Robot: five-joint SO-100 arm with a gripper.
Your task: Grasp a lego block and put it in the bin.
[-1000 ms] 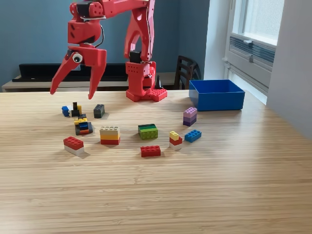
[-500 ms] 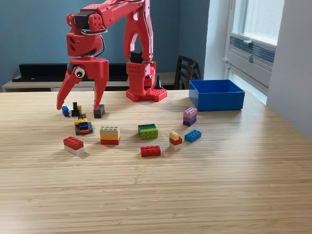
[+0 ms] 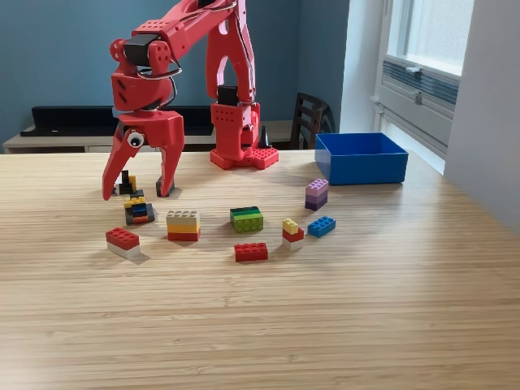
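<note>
Closest to you on the counter, the red block and the yellow-topped stack sit well short of the bin. Behind them your tool hangs spread wide, fingers straddling the small black-and-yellow pile, probably lining up a grab there. The bin waits farthest back, well off to the exterior view's right of the tool.

Wall: blue.
Window: bright daylight, at the exterior view's right.
Chair: dark, behind the light wooden bench.
</note>
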